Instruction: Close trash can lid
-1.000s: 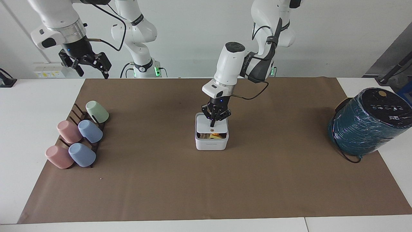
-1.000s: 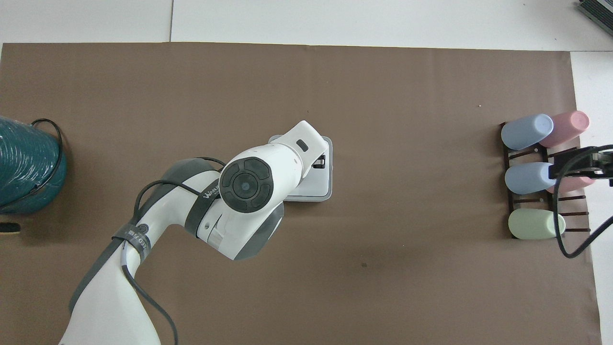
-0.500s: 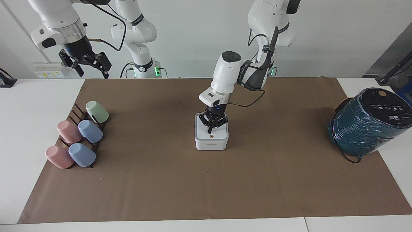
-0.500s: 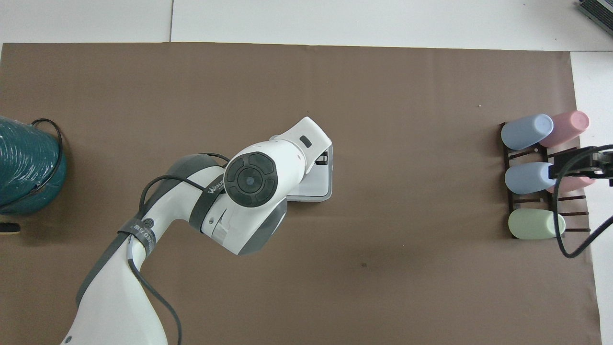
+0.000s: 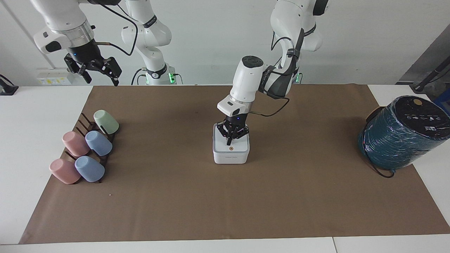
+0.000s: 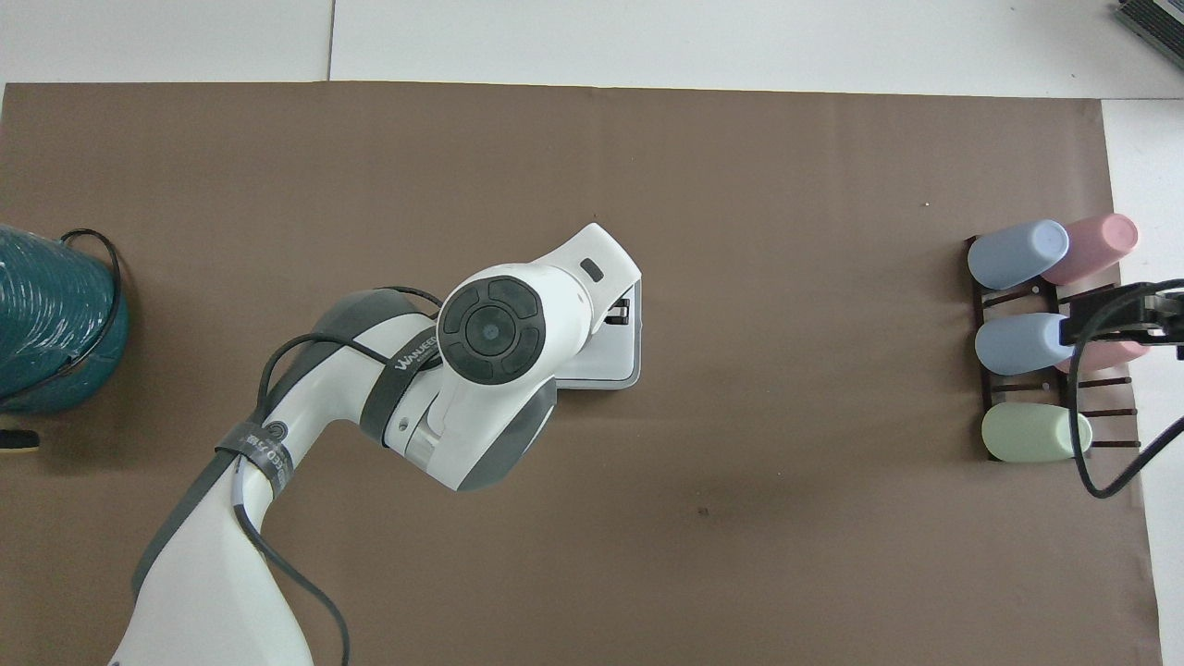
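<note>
The small white trash can (image 5: pixel 231 158) stands in the middle of the brown mat. Its white lid (image 5: pixel 232 149) with the orange-brown dot lies flat on the can; no gap shows. My left gripper (image 5: pixel 229 143) points straight down, fingers together, with its tip on the lid's top just above the dot. In the overhead view the left arm covers most of the can; only part of the lid (image 6: pixel 606 356) and the gripper (image 6: pixel 622 313) show. My right gripper (image 5: pixel 102 78) waits, open and empty, high over the right arm's end of the table.
A dark rack (image 5: pixel 84 123) with several pastel cups lies toward the right arm's end; the rack also shows in the overhead view (image 6: pixel 1017 298). A big teal cylinder (image 5: pixel 400 135) with a black cable sits at the left arm's end.
One second ago the lid stood partly raised with the can's contents showing; the left gripper pushed it down flat. The last half second shows almost no movement.
</note>
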